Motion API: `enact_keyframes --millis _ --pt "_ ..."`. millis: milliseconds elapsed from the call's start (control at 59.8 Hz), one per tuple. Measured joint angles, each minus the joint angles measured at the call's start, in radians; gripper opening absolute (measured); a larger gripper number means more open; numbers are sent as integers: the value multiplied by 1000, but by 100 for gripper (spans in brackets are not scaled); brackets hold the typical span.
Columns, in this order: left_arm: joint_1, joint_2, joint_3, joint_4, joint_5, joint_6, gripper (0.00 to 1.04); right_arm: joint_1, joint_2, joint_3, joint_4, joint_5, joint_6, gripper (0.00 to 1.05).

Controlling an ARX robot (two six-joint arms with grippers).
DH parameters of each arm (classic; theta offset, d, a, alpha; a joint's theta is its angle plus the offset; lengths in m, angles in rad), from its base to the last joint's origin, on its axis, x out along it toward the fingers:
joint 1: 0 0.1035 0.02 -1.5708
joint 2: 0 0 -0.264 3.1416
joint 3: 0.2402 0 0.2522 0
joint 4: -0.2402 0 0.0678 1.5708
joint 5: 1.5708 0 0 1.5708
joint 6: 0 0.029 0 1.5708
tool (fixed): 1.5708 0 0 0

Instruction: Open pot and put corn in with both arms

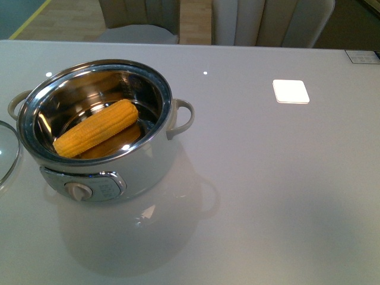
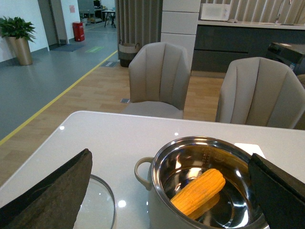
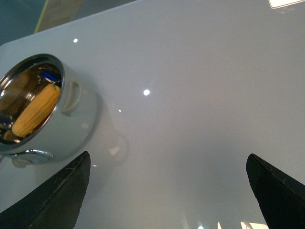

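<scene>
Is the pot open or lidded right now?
Open. The pot has no lid on, and the corn lies exposed inside on the steel. A glass lid rests on the table beside it.

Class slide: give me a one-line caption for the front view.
Corn lies inside the open pot; glass lid rests beside it on the table.

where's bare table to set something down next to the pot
Widest free patch: right of the pot, up to the white square, plus the near strip before its dial. Left is crowded: the glass lid lies there.
</scene>
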Motion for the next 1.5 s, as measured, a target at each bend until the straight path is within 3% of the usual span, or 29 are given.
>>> enact_keyframes --millis 117,167,217,284,468,585,953,1036,1237,1504 --pt "0 0 0 0 0 0 98 -43 -25 -20 -4 -19 -21 96" --pt "0 0 0 0 1 0 98 -23 -68 -107 209 98 -103 87" --pt "0 0 0 0 -1 0 98 -19 -106 -175 369 153 -163 80" --pt "0 0 0 0 0 0 98 -82 -160 -235 551 99 -233 66" --pt "0 0 0 0 0 0 98 -121 -234 -266 541 85 -284 31" --pt "0 0 0 0 0 0 98 -121 -289 -286 528 85 -298 2" --pt "0 0 0 0 0 0 98 -121 -409 -286 421 85 -301 2" --pt "0 0 0 0 0 0 98 -122 -549 -286 255 84 -301 2" --pt "0 0 0 0 0 0 98 -122 -580 -286 243 84 -301 2" --pt "0 0 0 0 0 0 98 -122 -581 -286 243 84 -302 48"
